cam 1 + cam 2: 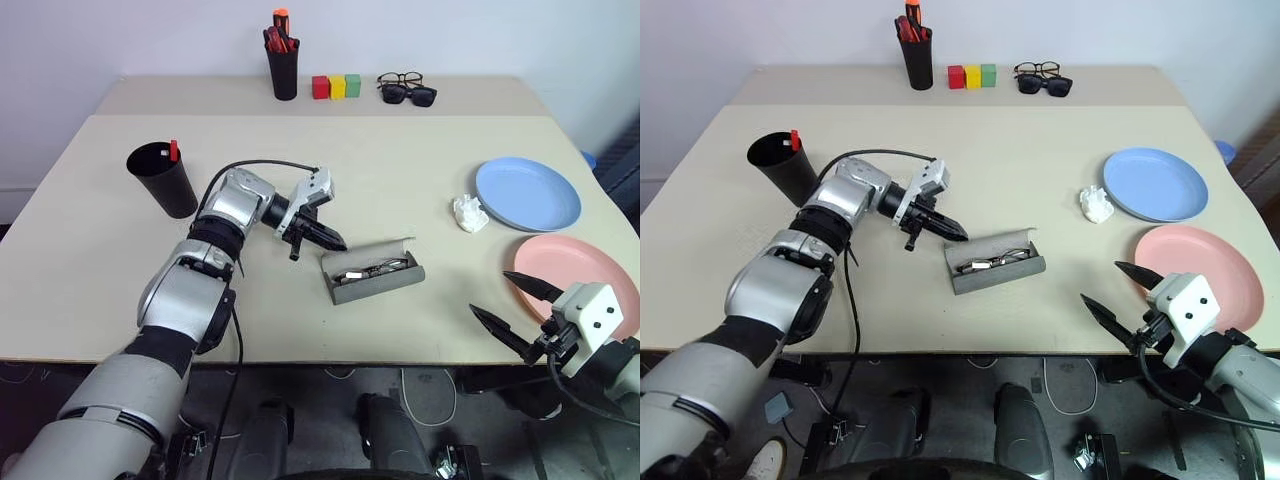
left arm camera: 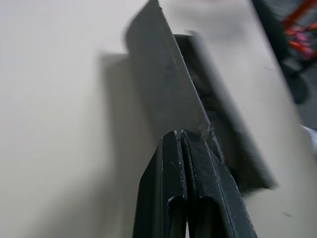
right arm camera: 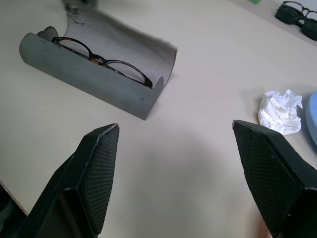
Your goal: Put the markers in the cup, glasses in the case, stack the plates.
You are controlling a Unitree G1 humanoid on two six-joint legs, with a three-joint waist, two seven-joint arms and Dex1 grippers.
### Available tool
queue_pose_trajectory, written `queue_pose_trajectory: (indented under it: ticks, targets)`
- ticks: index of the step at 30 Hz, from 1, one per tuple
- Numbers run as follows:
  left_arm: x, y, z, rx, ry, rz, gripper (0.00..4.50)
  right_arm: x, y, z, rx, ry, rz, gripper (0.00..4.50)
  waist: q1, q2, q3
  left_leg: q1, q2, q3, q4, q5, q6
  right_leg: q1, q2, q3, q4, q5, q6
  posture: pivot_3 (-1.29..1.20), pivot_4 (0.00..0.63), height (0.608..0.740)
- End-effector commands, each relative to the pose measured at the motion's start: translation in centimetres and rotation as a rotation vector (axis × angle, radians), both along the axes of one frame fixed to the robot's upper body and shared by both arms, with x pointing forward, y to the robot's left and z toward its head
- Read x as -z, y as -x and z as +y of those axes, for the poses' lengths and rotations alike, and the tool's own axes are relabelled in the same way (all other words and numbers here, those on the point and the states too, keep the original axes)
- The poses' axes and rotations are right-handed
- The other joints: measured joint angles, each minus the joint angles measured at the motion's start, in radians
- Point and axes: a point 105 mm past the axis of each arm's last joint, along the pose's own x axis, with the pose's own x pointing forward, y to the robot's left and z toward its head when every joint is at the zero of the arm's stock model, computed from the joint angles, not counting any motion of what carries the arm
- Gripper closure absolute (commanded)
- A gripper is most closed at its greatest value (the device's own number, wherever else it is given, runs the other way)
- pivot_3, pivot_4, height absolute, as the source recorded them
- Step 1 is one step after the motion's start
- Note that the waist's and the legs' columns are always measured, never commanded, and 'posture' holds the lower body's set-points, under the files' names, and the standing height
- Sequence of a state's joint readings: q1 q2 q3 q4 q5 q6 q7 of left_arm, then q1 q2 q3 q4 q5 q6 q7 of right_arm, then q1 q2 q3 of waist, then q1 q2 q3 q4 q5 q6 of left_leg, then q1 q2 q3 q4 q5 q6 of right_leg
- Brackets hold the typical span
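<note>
So the left gripper has its two black fingers pressed flat together with nothing between them, tip sitting right at the back edge of the raised lid of the case, near its left end; can't really tell if it's touching. The case is open in the middle of the table, and the glasses are lying inside it. The right gripper hangs over the near right table edge with its fingers spread wide and empty, just beside the pink plate. The blue plate sits behind the pink one, apart from it, not stacked. A crumpled tissue lies just left of the blue plate. Over on the left is the cup with a red-capped marker poking out of it.
</note>
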State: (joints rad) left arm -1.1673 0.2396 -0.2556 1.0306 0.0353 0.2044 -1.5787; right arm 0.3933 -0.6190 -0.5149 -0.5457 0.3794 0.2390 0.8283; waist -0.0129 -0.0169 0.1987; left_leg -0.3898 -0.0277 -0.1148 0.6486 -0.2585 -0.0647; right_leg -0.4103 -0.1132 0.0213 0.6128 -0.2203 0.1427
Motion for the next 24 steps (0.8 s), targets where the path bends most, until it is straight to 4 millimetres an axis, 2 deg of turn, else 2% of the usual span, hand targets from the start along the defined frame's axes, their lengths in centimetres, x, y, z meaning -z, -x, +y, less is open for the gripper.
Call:
queue_pose_trajectory:
  ticks: [1, 4, 6, 8, 11, 14, 17, 22, 24]
  targets:
    - [0.9, 2.9, -1.2, 0.119, 0.008, 0.025, 4.45, 0.3, 0.1, -0.5, 0.029, -0.023, 0.016, 0.77, -0.001, 0.001, 0.000, 0.000, 0.000, 0.000, 0.000, 0.000, 0.000, 0.000, 0.000, 0.000, 0.000, 0.001, -0.001, 0.00, 0.150, 0.740]
    - [2.0, 4.6, -1.1, 0.141, -0.010, 0.027, 4.45, 0.7, 0.0, -1.3, 0.079, -0.036, 0.024, 0.77, 0.000, 0.001, 0.000, 0.000, 0.000, -0.001, 0.000, 0.000, 0.000, 0.000, 0.000, 0.000, 0.000, 0.001, -0.002, 0.00, 0.150, 0.740]
    - [2.0, 4.8, -1.1, 0.117, 0.010, -0.001, 4.45, 0.7, -0.2, -1.9, 0.115, -0.036, 0.020, 0.77, 0.002, 0.001, -0.001, 0.001, 0.000, 0.000, 0.000, 0.000, 0.000, 0.001, 0.000, 0.000, 0.001, 0.000, -0.004, 0.00, 0.150, 0.740]
    - [0.0, 3.9, -1.8, 0.045, 0.132, -0.129, 4.45, 0.8, -0.6, -3.3, 0.199, -0.029, 0.018, 0.77, 0.002, 0.001, -0.001, 0.002, 0.000, 0.000, 0.001, 0.000, 0.000, 0.002, 0.000, 0.001, 0.001, -0.001, -0.005, 0.00, 0.150, 0.740]
    - [-3.4, 3.1, -1.8, -0.052, 0.260, -0.180, 4.45, 0.9, -1.0, -4.6, 0.266, -0.030, 0.025, 0.77, 0.003, 0.001, -0.001, 0.001, 0.001, -0.001, 0.003, 0.000, 0.000, 0.002, 0.000, 0.000, 0.001, -0.002, -0.004, 0.00, 0.150, 0.740]
    - [-3.9, 4.2, -1.1, 0.004, 0.256, -0.261, 4.45, 1.4, -1.3, -5.7, 0.308, -0.046, 0.052, 0.77, -0.001, 0.002, -0.001, 0.002, 0.001, 0.000, 0.002, 0.000, 0.000, 0.002, 0.000, 0.000, 0.001, -0.002, -0.004, 0.00, 0.150, 0.740]
    - [-3.5, 5.8, -0.4, 0.062, 0.212, -0.186, 3.56, 2.0, -2.0, -6.6, 0.336, -0.062, 0.078, 0.77, -0.003, 0.003, -0.001, 0.003, 0.001, 0.001, 0.001, 0.000, 0.000, 0.002, 0.000, 0.001, 0.001, 0.000, -0.008, 0.00, 0.150, 0.740]
    - [-4.2, 6.8, -0.4, 0.091, 0.215, -0.182, 1.02, 3.0, -3.1, -7.3, 0.338, -0.078, 0.113, 0.77, 0.002, 0.003, -0.001, 0.002, 0.001, 0.000, 0.001, 0.000, 0.001, 0.002, 0.000, 0.001, 0.001, 0.000, -0.008, 0.00, 0.150, 0.740]
    - [-4.4, 6.6, -0.6, 0.072, 0.215, -0.232, 0.02, 3.2, -3.6, -7.4, 0.335, -0.087, 0.125, 0.77, 0.002, 0.003, -0.001, 0.002, 0.001, 0.000, 0.002, 0.001, 0.001, 0.002, 0.000, 0.001, 0.001, 0.000, -0.008, 0.00, 0.150, 0.740]
